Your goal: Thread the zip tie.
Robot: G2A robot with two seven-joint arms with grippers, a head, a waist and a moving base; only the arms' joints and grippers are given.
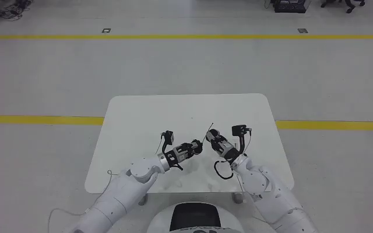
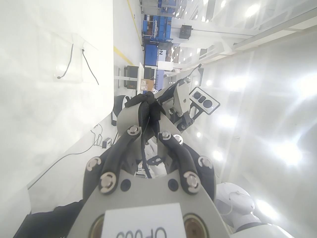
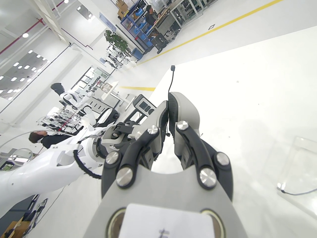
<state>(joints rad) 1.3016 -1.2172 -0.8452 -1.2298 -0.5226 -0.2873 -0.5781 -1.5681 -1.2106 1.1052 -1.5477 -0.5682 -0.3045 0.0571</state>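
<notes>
Above the desk [image 1: 233,110], the right gripper [image 3: 169,100] is clamped shut on the zip tie [image 3: 170,82], whose head [image 3: 172,68] projects beyond the fingertips. The left gripper [image 2: 148,110], just beside it, is closed, a black strip [image 2: 142,147] running between its fingers.

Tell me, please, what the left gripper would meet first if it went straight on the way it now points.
Most likely the right gripper, shut on the zip tie and facing the left gripper close ahead above the table; depth is unclear, so it might pass beside.
</notes>
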